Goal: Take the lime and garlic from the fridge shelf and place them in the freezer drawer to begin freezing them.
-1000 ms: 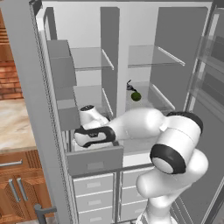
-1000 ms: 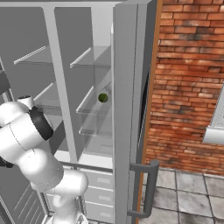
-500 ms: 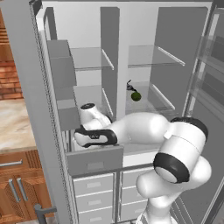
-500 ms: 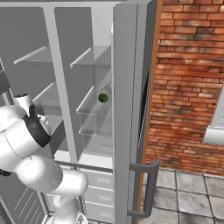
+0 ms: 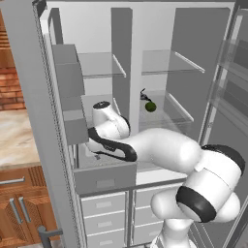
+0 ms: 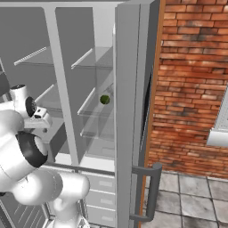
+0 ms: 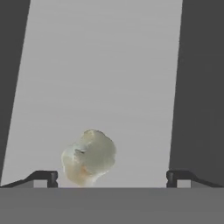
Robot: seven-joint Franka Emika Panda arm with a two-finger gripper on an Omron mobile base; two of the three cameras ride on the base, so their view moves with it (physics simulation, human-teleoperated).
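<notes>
My gripper (image 7: 111, 178) has just spread wide: fingertips (image 7: 43, 177) sit far apart at the bottom of the hand view, nothing clamped between them. A second ago the jaws were about half closed, so I read this as the release. The garlic (image 7: 89, 156) sits free between the tips, touching neither, over the pale grey floor of the freezer drawer (image 5: 104, 178). I can't tell if it's resting on the floor or mid-drop. In the left base view my hand is above that open drawer, wrist bent over its front wall. Arm posture has shifted a little since a second ago, elbow lower and more to the right. So garlic looks delivered; half the task done, by my judgement.

Farther back, the lime (image 5: 151, 106) is on the right-hand fridge shelf (image 5: 177, 112), same spot as before, untouched. Right base view shows it (image 6: 104, 99) on the glass shelf too. Next up: lift away from the drawer, reach up and right for the lime.
</notes>
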